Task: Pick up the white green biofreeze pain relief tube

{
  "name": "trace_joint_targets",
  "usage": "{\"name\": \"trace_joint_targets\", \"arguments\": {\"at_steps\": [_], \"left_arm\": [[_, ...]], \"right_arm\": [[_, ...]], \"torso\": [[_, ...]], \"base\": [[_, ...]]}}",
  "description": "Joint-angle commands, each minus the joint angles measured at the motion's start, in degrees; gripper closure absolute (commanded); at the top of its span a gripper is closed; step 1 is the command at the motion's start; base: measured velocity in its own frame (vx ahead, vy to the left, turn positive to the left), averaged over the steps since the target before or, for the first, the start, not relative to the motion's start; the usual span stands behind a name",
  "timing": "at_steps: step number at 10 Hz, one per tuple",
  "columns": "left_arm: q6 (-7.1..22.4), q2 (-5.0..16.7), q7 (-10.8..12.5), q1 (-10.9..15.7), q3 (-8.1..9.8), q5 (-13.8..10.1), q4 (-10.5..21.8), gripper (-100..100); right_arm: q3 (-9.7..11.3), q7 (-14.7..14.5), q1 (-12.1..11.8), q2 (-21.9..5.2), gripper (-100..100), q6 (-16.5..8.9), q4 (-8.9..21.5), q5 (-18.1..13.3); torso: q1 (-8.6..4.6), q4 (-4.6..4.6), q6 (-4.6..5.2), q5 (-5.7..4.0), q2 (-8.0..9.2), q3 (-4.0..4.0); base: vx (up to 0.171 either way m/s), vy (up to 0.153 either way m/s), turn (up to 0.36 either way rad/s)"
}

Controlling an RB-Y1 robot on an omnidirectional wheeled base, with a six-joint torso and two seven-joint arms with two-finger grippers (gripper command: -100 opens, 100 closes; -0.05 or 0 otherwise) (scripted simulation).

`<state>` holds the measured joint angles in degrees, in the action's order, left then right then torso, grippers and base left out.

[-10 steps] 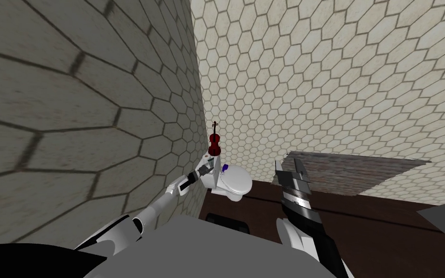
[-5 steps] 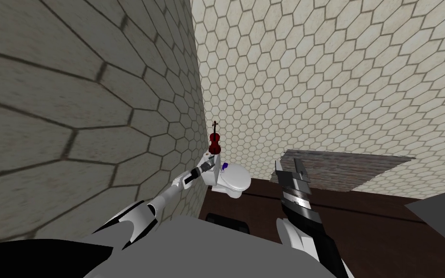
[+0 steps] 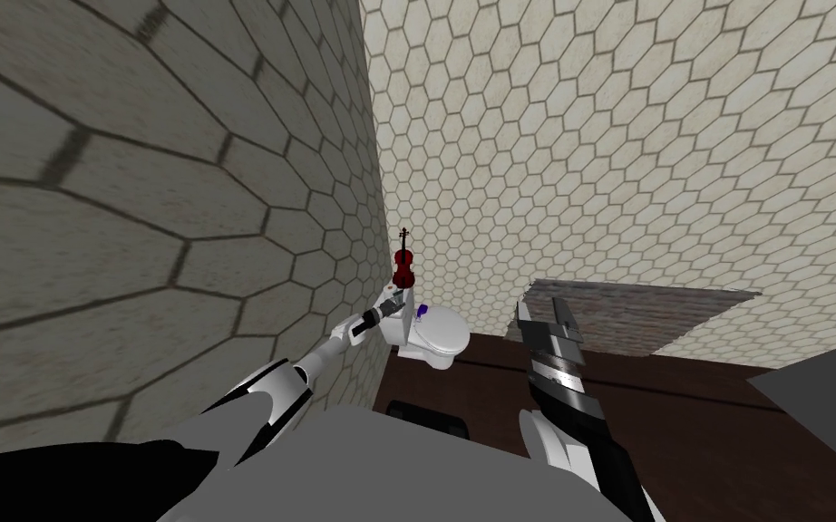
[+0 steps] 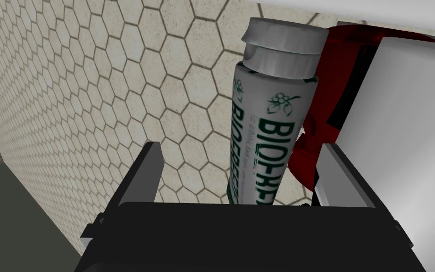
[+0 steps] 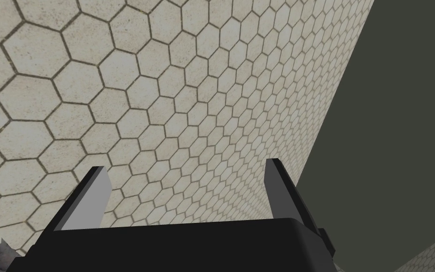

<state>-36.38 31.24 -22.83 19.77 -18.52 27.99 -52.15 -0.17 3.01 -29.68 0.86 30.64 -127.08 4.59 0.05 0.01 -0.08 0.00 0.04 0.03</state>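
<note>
- Left gripper [image 4: 240, 146] has its fingers apart, one on each side of the tube [image 4: 271, 118]. Neither blade presses it, so I judge the grasp lined up but not yet made.
- The tube's printed body runs away from the gripper, with the grey cap [image 4: 282, 47] at the far end against a white surface. From the head view, that looks like the top of the toilet [image 3: 439, 333] at the far left, in the corner of the tiled wall [image 4: 94, 71].
- A red violin [image 4: 339, 61] stands just beside the tube. The arm reaches in low along the left wall, probably to avoid it.
- Closing now should catch the body mid-length, though the violin-side blade has little room.
- Right gripper [image 5: 183, 172] is raised on the right, fingers apart and holding nothing.
</note>
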Motion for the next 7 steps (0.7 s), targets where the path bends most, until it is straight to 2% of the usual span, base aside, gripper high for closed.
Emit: {"name": "trace_joint_targets", "arguments": {"at_steps": [1, 3, 4, 5, 6, 7], "left_arm": [[-0.8, -0.7, -0.2, 2.9, -0.98, -0.7, 2.9, -100], [-0.8, -0.7, -0.2, 5.7, -0.98, -0.7, 5.7, -100], [-0.8, -0.7, -0.2, 5.7, -0.98, -0.7, 6.7, -100], [-0.9, -0.9, -0.3, 5.5, -0.92, -0.7, 6.2, -100], [-0.9, -0.9, -0.3, 5.5, -0.93, -0.7, 6.3, 100], [-0.9, -0.8, -0.3, 5.5, -0.9, -0.7, 6.3, 100]], "right_arm": [[0.0, 0.0, 0.0, 0.0, 0, 0.0, 0.0, 0.0], [0.0, 0.0, 0.0, 0.0, 0, 0.0, 0.0, 0.0], [0.0, 0.0, 0.0, 0.0, 0, 0.0, 0.0, 0.0], [0.0, 0.0, 0.0, 0.0, 0, 0.0, 0.0, 0.0], [0.0, 0.0, 0.0, 0.0, 0, 0.0, 0.0, 0.0], [0.0, 0.0, 0.0, 0.0, 0, 0.0, 0.0, 0.0]], "torso": [[0.0, 0.0, 0.0, 0.0, 0.0, 0.0], [-0.07, 0.04, 0.01, -0.01, 0.2, 0.11], [-0.04, 0.03, 0.01, -0.01, 0.11, 0.06], [-0.01, 0.0, -0.01, 0.0, 0.01, 0.01], [-0.02, -0.01, 0.0, 0.0, -0.04, -0.02], [-0.03, -0.02, 0.01, 0.0, -0.05, -0.03]], "base": [[-0.068, 0.0, -0.029], [-0.065, -0.003, -0.007], [-0.012, 0.006, 0.0], [0.0, 0.0, 0.0], [0.0, 0.0, 0.0], [0.0, 0.0, 0.0]]}}
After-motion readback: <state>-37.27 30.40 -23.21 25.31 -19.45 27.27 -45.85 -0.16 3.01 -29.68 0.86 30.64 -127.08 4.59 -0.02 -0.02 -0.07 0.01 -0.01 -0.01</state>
